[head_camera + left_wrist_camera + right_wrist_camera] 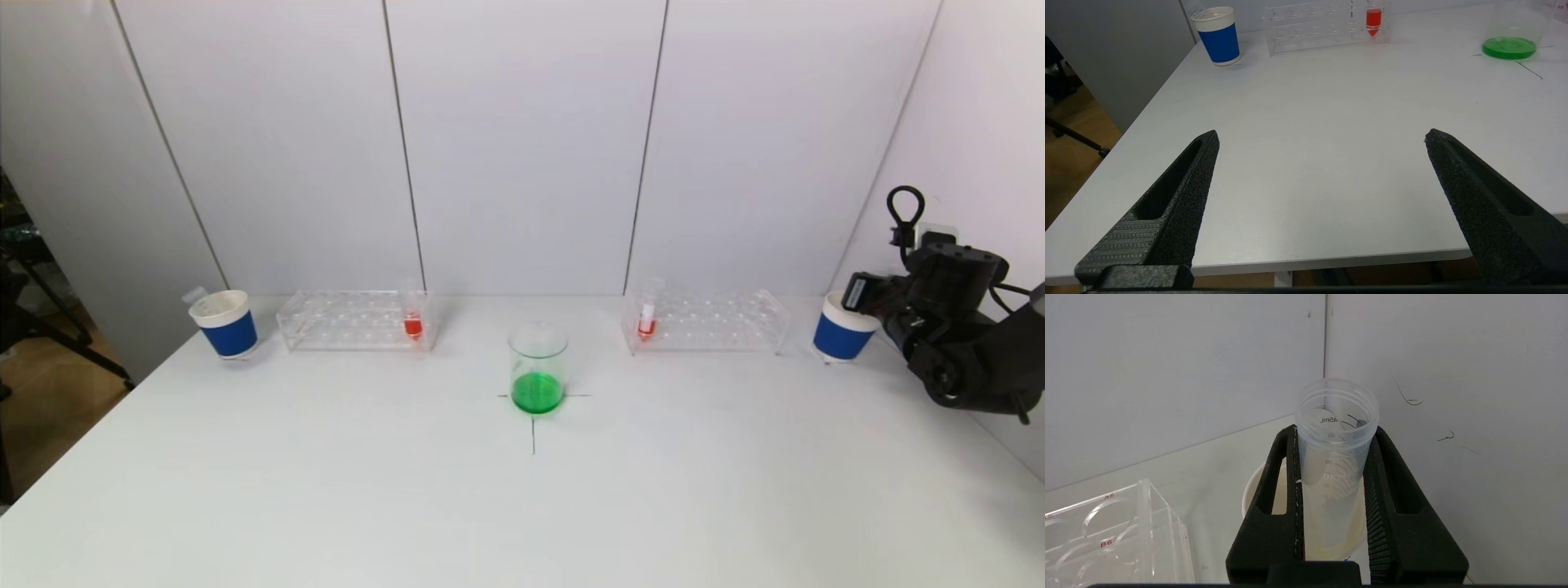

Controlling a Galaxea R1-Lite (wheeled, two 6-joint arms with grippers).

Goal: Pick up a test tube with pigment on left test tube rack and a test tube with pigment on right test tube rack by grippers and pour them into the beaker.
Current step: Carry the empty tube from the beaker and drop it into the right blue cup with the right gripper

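The right claw [1331,473] was pinching an emptied clear tube [1336,428] and held it over the mouth of the blue-banded paper cup [841,331] at the far right of the bench [522,506]. The tube looked drained, so the step in hand appeared to be dropping a used tube into that cup. The left claw [1323,163] was spread wide with nothing between its fingers, hovering high over the near left edge of the bench, well apart from everything.

The beaker [537,367] stood on its cross mark at the middle of the bench with green liquid in its bottom. A tube of red pigment [413,318] stood upright at the inner end of the left rack [351,320], and another red tube [647,314] stood at the inner end of the right rack [706,322]. A second blue-banded cup [224,324] sat beyond the left rack with a clear tube leaning in it.

Next, the right claw probably needed to let go so the tube fell into the cup, then travel to the right rack's red tube. The left claw would have to reach forward to its own rack.
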